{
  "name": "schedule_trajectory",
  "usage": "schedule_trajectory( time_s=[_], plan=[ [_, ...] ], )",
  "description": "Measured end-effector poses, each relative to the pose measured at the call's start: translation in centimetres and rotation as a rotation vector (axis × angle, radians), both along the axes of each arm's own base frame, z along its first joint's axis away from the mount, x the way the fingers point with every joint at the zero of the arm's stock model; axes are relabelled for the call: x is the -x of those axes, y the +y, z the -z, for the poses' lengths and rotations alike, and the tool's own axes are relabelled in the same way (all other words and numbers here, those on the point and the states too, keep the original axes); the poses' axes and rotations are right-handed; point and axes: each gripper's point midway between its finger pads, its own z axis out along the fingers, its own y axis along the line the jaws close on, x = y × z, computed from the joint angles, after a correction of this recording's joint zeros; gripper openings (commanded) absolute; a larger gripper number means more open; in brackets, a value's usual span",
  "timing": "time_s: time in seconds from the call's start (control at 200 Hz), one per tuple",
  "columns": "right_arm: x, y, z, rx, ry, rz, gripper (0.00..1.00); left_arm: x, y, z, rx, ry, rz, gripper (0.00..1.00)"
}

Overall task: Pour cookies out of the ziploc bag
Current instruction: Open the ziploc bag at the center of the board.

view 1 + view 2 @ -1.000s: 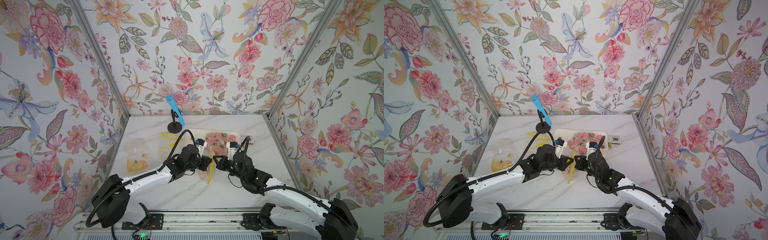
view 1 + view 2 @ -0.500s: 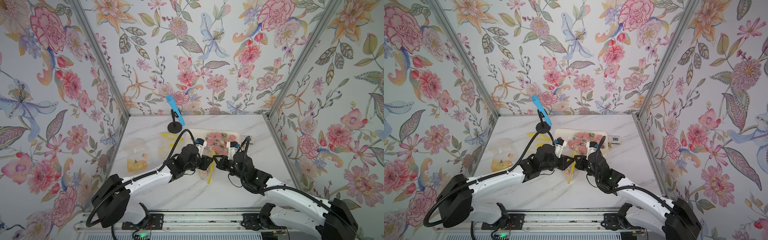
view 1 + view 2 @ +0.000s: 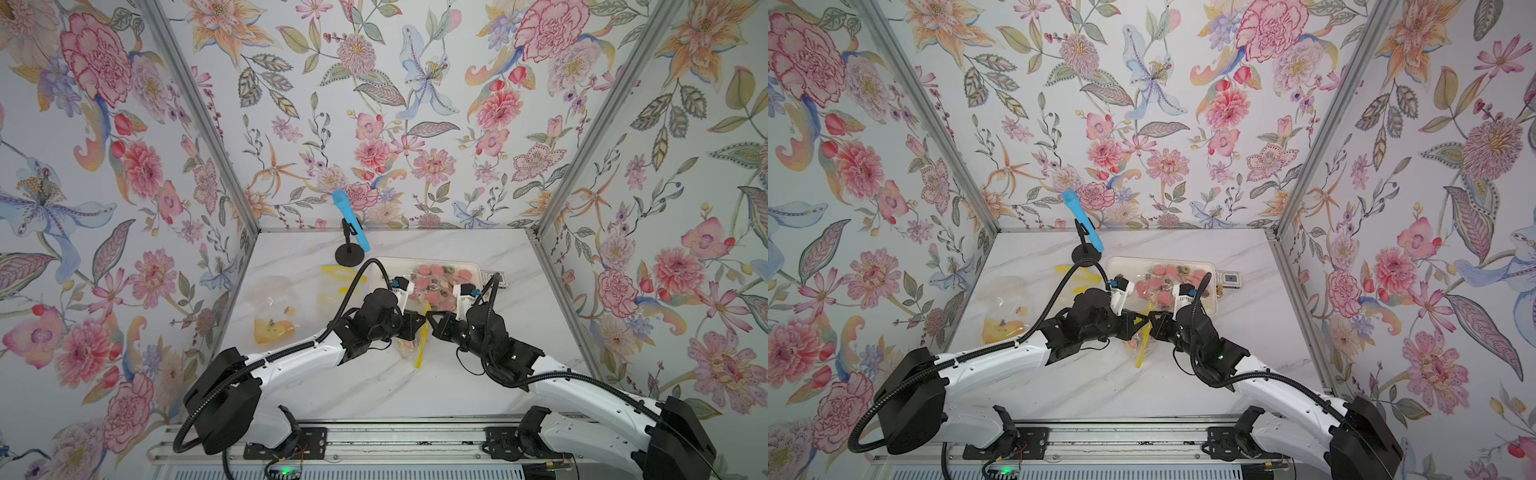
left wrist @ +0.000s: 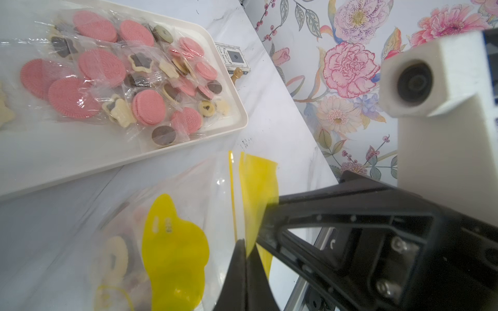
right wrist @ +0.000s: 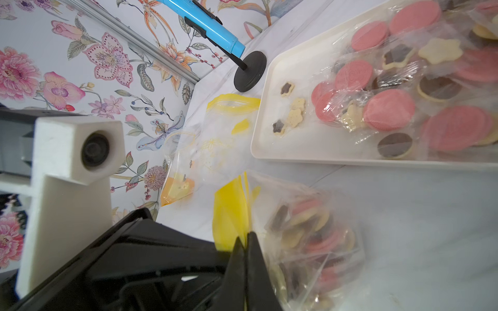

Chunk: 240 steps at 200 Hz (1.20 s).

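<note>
The clear ziploc bag [image 3: 409, 347] with a yellow zip strip is held up over the marble table just in front of the white tray [image 3: 384, 266]. It holds pink, beige and dark cookies [image 5: 310, 229]. My left gripper [image 4: 244, 242] is shut on the yellow top edge of the bag [image 4: 188, 215]. My right gripper [image 5: 244, 238] is shut on the same yellow edge from the opposite side. In both top views the two gripper tips meet over the bag's mouth: left gripper [image 3: 1145, 320], right gripper [image 3: 1153, 319]. More wrapped cookies [image 4: 107, 75] lie heaped on the tray [image 4: 188, 145].
A blue microphone on a black round stand [image 3: 351, 235] is behind the tray's left end. Two emptied ziploc bags [image 3: 272, 309] [image 3: 338, 282] lie to the left. A small printed card [image 3: 493, 278] sits at the tray's right. Floral walls close three sides.
</note>
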Motion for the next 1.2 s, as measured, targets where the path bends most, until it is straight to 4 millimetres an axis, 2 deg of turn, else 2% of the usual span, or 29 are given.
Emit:
schedule_trajectory(
  time_s=[0.115,0.36,0.515,0.766,0.941,0.991,1.116,1.201],
  plan=[
    [0.0,-0.3,0.5,0.026,0.017,0.012,0.00,0.1,0.1,0.2,-0.010,0.003,-0.004,0.00],
    [-0.3,0.2,0.9,0.065,0.052,0.009,0.00,0.1,0.5,0.2,-0.033,-0.004,-0.028,0.00],
    [-0.3,-0.3,1.8,0.102,0.075,0.027,0.00,0.1,0.8,0.3,-0.057,-0.012,-0.048,0.00],
    [-0.2,-1.4,2.9,0.161,0.106,0.059,0.00,-0.3,1.7,-1.4,-0.045,-0.056,-0.096,0.00],
    [-0.1,-1.4,2.4,0.150,0.096,0.058,0.00,-0.4,1.9,-1.5,-0.052,-0.060,-0.109,0.00],
    [-0.1,-1.5,2.0,0.140,0.089,0.058,0.12,-0.5,1.9,-1.7,-0.051,-0.063,-0.112,0.00],
    [0.0,-1.5,1.4,0.118,0.084,0.050,0.21,-0.6,1.7,-2.1,-0.043,-0.068,-0.113,0.00],
    [0.2,-1.2,1.4,0.109,0.092,0.031,0.37,-0.7,1.7,-2.3,-0.039,-0.071,-0.113,0.00]
  ],
)
